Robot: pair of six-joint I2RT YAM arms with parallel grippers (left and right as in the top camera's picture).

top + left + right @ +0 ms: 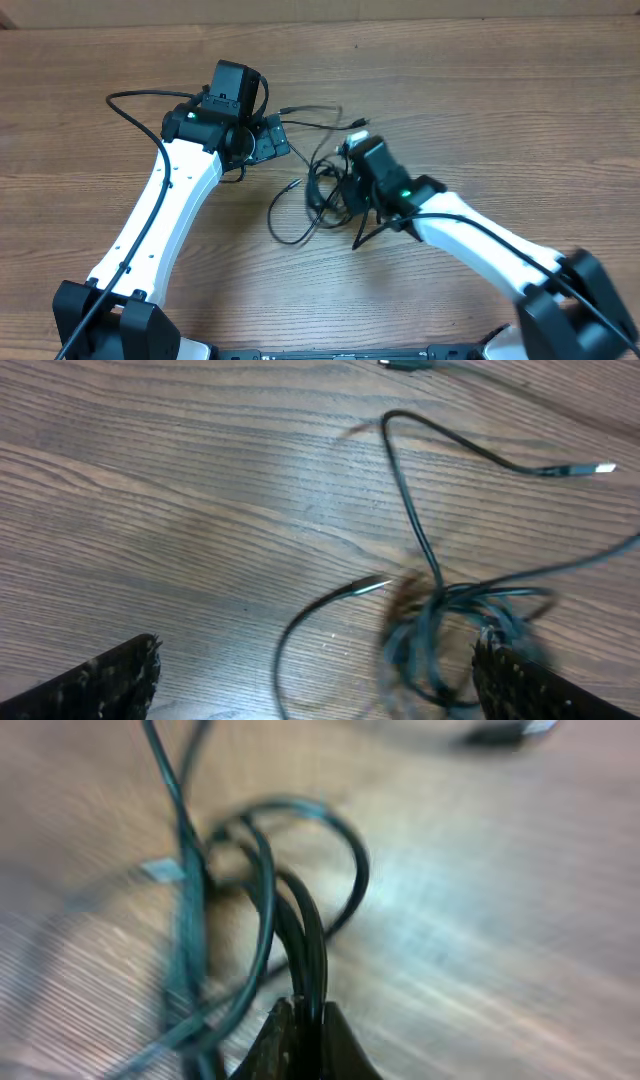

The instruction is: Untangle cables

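Observation:
The cables [318, 190] are a tangle of thin black cords with small plug ends on the wooden table, between my two arms. In the left wrist view the tangle [450, 620] lies near my right fingertip, with loose strands and silver plugs running off. My left gripper [315, 680] is open and empty, just left of the tangle [270, 140]. My right gripper [305, 1020] is shut on a few strands of the cables [300, 935], holding their loops up; in the overhead view it sits at the tangle's right side [350, 185].
The bare wooden table [480, 90] surrounds the tangle. A thicker black arm cable [130, 98] curves over the table at the far left. One plug end [600, 467] lies out to the right in the left wrist view.

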